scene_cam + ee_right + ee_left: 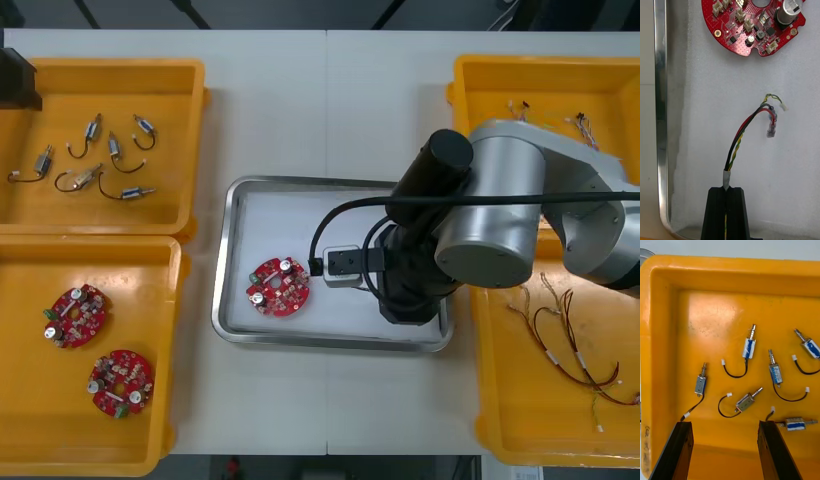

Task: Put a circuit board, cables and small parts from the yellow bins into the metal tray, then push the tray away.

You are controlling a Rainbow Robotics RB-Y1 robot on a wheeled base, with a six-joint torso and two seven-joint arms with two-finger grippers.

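red and yellow cable (pixel 740 140), black strand in the same bundle: pinched at its taped end by the right tool (pixel 726 189), fingers (pixel 717 210) pressed together on it, apart only by the cable's width; cable runs out from the fingertips over the white inside of the metal tray (pixel 224 262); its loose connector ends stop short of the circuit board (pixel 278 286), apart from it; cannot tell whether those ends touch the tray floor; front view, taking 12 o'clock as the far edge of the worktop (pixel 330 100): tray sits mid-worktop, board lies flat in it at about 8 o'clock of the tray centre, near the left rim but clear of it; right arm (pixel 490 215) reaches in from 3 o'clock and covers the tray's 3-to-5 o'clock part; four yellow bins around the tray; 10 o'clock bin (pixel 170 100) holds the small metal parts (pixel 95 160), each with a short black lead, loosely scattered; 8 o'clock bin (pixel 30 400) holds two spare boards (pixel 76 313), near each other, not touching; 2 o'clock bin (pixel 540 85) has a few thin cables (pixel 583 125) near its far wall; 4 o'clock bin (pixel 510 400) carries a tangle of red and yellow leads (pixel 575 350); left tool (pixel 724 423) hangs above the 10 o'clock bin, fingers spread wide, nothing between them, the parts on the bin floor beyond the fingertips
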